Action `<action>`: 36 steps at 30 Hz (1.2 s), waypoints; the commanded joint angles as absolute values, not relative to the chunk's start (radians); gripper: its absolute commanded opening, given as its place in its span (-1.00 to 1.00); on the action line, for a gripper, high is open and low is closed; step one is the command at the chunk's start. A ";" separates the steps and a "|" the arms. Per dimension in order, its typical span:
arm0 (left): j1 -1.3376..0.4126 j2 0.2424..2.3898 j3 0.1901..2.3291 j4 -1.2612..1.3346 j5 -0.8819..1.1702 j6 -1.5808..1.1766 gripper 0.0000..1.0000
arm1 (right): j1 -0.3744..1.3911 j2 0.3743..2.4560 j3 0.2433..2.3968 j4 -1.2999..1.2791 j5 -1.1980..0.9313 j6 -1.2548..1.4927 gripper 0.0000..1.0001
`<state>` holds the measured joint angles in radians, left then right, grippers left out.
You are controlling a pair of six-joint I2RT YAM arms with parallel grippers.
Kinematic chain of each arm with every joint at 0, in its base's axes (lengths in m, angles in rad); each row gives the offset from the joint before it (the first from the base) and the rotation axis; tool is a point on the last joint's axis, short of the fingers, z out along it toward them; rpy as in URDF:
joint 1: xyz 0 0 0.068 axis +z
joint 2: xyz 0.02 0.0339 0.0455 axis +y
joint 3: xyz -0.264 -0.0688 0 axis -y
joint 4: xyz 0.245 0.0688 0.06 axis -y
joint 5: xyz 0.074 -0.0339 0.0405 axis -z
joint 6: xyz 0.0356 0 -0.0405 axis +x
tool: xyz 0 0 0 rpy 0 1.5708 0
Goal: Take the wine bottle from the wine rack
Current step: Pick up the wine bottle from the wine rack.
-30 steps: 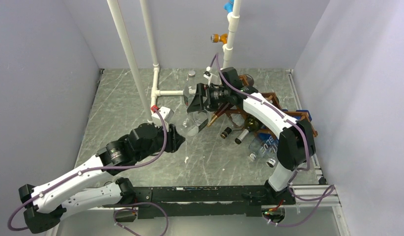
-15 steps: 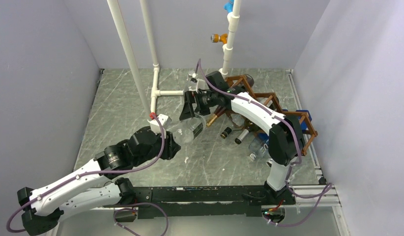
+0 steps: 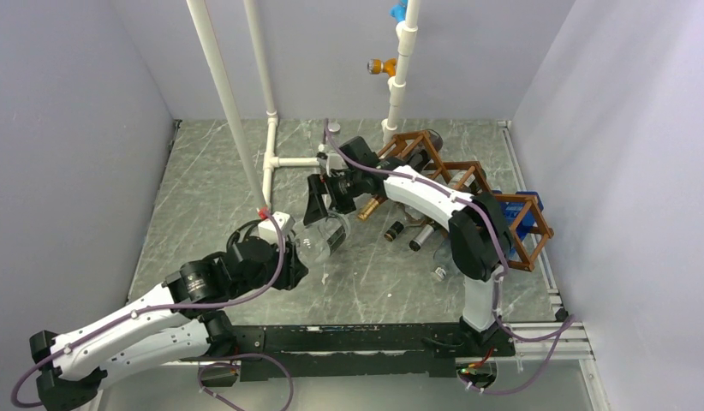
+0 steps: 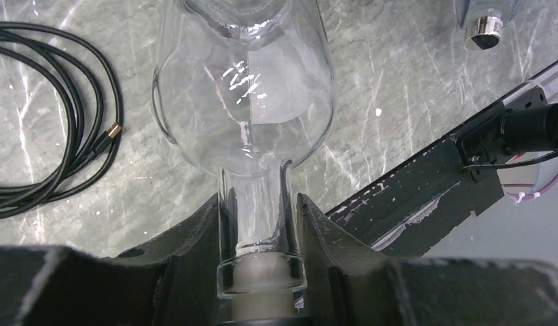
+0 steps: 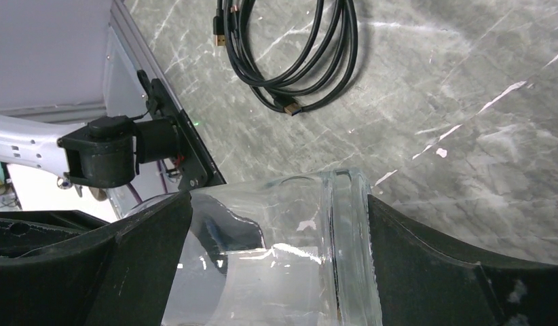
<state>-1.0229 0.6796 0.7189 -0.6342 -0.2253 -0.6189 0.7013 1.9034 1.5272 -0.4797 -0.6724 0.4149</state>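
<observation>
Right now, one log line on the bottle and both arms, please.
bottle: clear, off rack | left fingers: shut on neck | right fingers: flanking base, grip unclear

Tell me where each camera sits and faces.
Top external: high behind the robot, looking down on table, wine rack, both arms.
Left wrist: on the left arm, looking along the left claw shut on the clear bottle's neck.
Right wrist: on the right arm, looking down past the right claw straddling that bottle.
Shared: both wrist views show the bottle and a coiled black cable.
</observation>
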 commanded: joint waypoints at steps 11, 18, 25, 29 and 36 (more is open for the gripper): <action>-1.031 0.605 0.647 -0.277 -0.232 -0.643 -1.00 | 0.892 1.960 1.566 -0.442 -0.959 0.454 0.95; -1.031 0.594 0.607 -0.302 -0.235 -0.659 -1.00 | 0.899 1.999 1.562 -0.440 -0.944 0.442 0.96; -1.031 0.588 0.579 -0.316 -0.236 -0.675 -1.00 | 0.905 2.023 1.565 -0.450 -0.915 0.426 0.98; -1.031 0.584 0.569 -0.327 -0.235 -0.681 -1.00 | 0.905 2.045 1.583 -0.473 -0.883 0.407 0.99; -1.031 0.580 0.567 -0.347 -0.235 -0.683 -1.00 | 0.905 2.072 1.633 -0.528 -0.827 0.347 1.00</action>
<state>-1.0355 0.5972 0.5426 -0.6655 -0.1951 -0.7040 0.7872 2.0754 1.5620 -0.4778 -0.6506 0.3798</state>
